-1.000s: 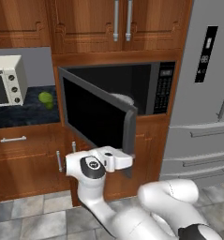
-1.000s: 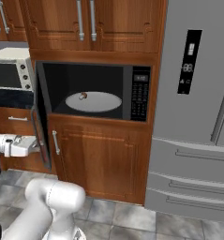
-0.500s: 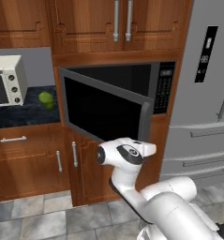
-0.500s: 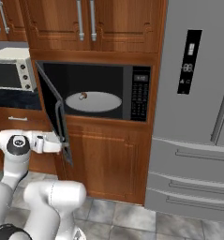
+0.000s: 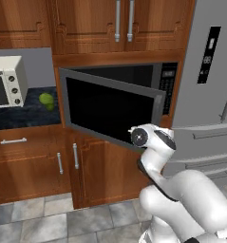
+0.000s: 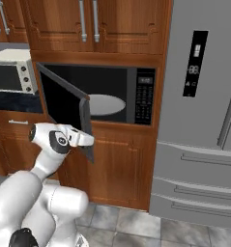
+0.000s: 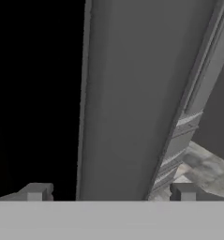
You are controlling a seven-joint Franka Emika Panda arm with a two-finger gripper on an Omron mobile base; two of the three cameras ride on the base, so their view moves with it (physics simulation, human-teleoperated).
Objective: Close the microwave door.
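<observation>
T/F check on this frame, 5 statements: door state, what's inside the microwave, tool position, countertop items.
1. The microwave door is fully shut. False: it stands partly open, hinged on its left side.
2. A white turntable plate shows inside the microwave. True.
3. The tool is up close against the door's grey frame. True, judging by the hand view.
4. The tool is clamped on the fridge handle. False: it is at the microwave door, its fingertips spread with nothing between them.
5. A green fruit lies on the dark counter beside the white toaster oven. True.
</observation>
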